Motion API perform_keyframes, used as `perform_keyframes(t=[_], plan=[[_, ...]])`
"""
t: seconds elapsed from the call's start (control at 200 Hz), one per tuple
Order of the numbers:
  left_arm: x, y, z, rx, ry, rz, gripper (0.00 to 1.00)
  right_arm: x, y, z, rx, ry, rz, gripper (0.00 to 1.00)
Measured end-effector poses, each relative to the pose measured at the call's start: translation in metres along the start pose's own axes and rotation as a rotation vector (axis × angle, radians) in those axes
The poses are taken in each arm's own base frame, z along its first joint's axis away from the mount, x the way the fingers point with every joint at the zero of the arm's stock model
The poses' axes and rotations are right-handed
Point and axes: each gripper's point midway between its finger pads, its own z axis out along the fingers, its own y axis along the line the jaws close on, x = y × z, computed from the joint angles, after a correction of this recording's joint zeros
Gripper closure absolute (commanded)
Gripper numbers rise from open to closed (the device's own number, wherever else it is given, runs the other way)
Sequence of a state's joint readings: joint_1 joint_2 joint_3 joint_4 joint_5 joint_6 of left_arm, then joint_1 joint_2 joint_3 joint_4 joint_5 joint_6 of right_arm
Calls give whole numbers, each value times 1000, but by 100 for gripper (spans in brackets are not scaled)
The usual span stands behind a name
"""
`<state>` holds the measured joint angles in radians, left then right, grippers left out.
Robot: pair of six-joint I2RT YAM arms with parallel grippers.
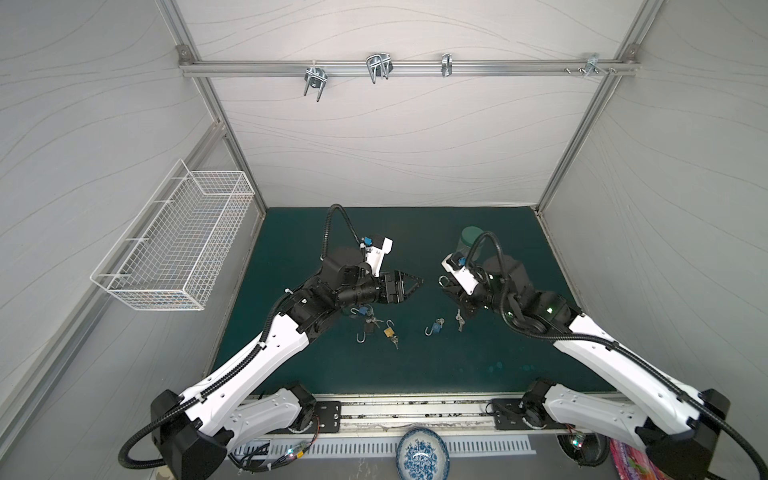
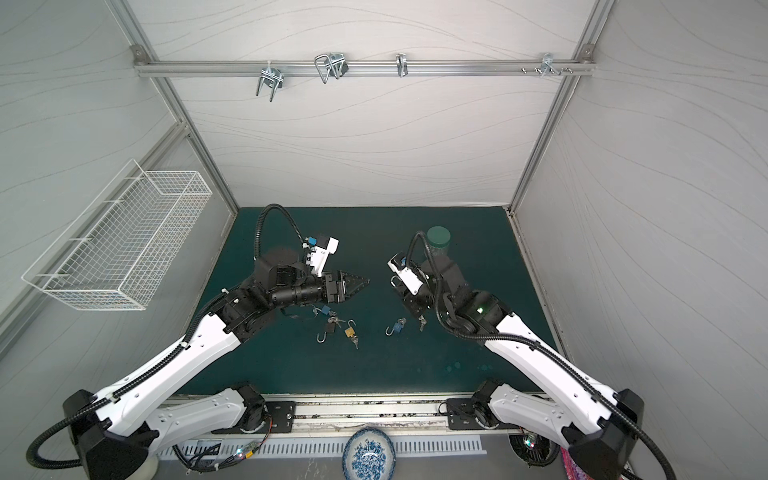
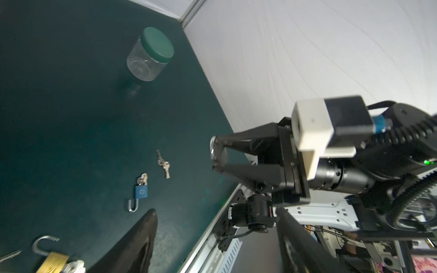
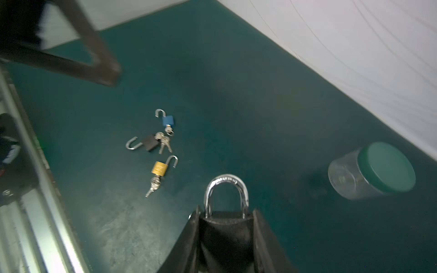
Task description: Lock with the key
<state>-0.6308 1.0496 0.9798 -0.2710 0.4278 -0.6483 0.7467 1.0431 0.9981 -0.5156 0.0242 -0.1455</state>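
Clamping padlock [image 4: 225,229] in right gripper [image 3: 216,153] above worktop's [image 1: 415,374] right middle; shackle seated, so judged locked. Holding left gripper [image 1: 419,282] spread, empty. Counting four open padlocks [image 4: 159,168] mid-worktop, toward front edge, apparently yet to lock.

No readable text. Stamping on the shackle [image 4: 226,180] of the black padlock [image 4: 225,232], lower centre, and the brass padlock [image 4: 159,168] face mark were too blurred.
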Motion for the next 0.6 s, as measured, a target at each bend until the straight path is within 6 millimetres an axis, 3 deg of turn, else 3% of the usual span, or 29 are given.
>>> perform_keyframes(t=[0.155, 0.315, 0.595], plan=[[4, 40, -3, -107, -4, -64, 22, 32, -32, 27, 24, 161, 115, 100], [23, 80, -3, -206, 24, -138, 21, 62, -61, 46, 56, 266, 184, 100], [49, 109, 6, -255, 68, -226, 21, 107, -97, 82, 69, 392, 214, 100]])
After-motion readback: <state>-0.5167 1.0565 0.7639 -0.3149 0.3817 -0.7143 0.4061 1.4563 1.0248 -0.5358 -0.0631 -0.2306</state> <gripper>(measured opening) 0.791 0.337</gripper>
